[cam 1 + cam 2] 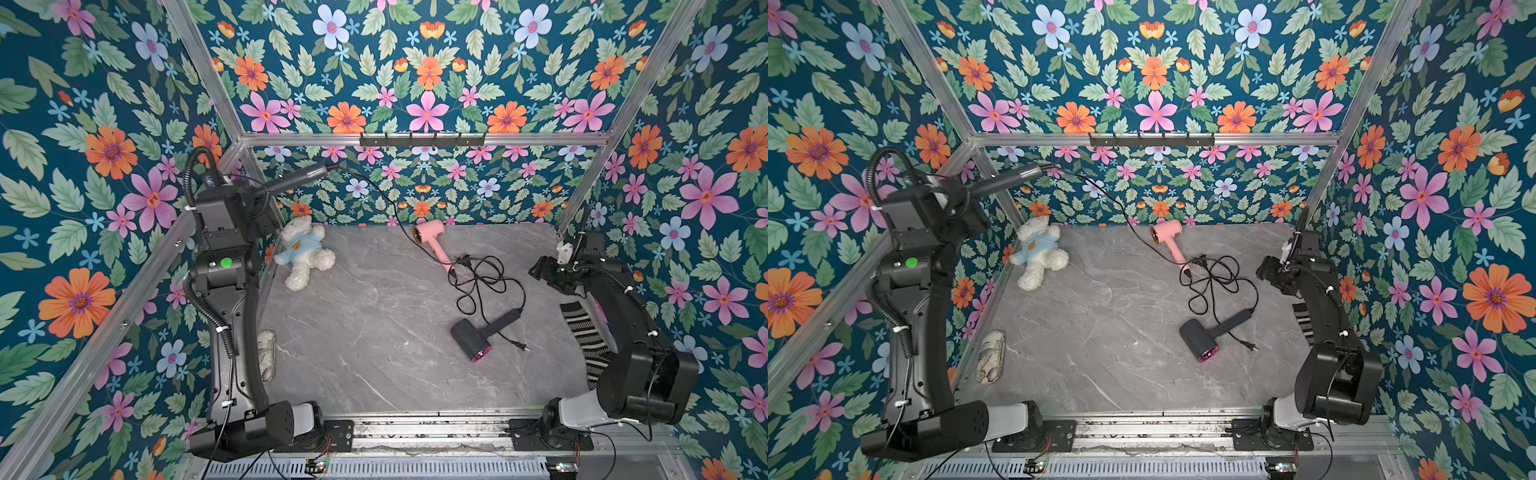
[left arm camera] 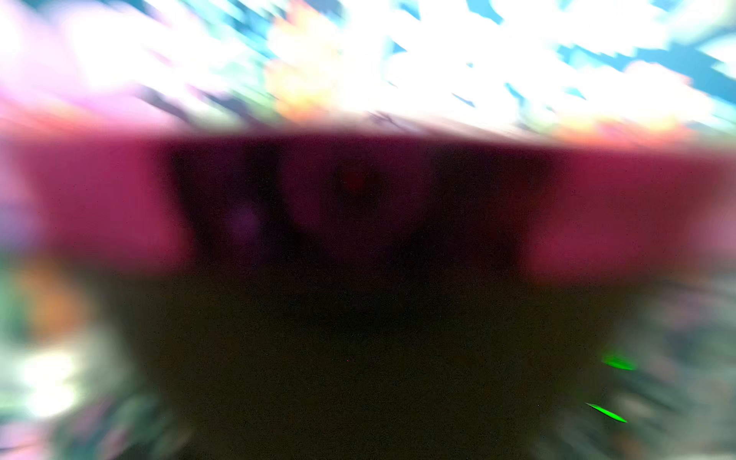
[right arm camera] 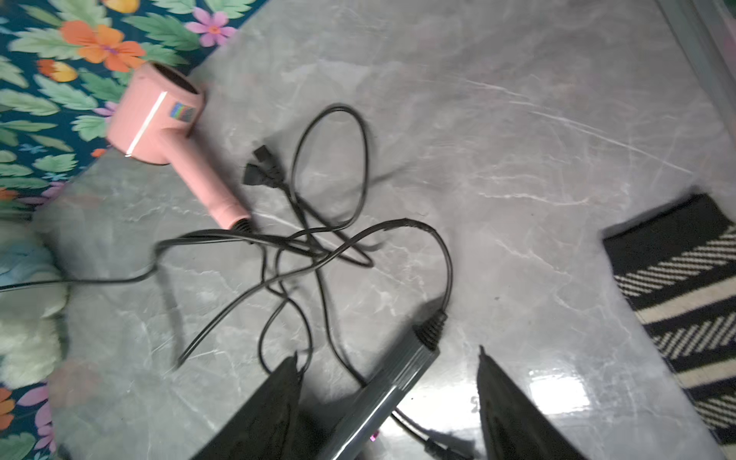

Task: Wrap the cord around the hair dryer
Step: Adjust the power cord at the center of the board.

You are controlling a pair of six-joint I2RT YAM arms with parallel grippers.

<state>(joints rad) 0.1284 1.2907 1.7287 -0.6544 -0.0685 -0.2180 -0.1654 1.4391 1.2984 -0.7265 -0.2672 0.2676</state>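
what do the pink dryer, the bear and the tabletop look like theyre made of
Pink dryer: probably hard plastic, matte; smooth moulded shell with a shiny trim band.
Bear: plush fabric, fuzzy white pile, light blue cloth top.
Tabletop: glossy grey marble-look slab, white veins, bright reflection; real stone or laminate, cannot tell.

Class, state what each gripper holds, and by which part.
The left gripper holds a gray hair dryer in the air, apparently at its head end, with the handle jutting free. The exact contact is hidden. The right gripper is open and holds nothing.
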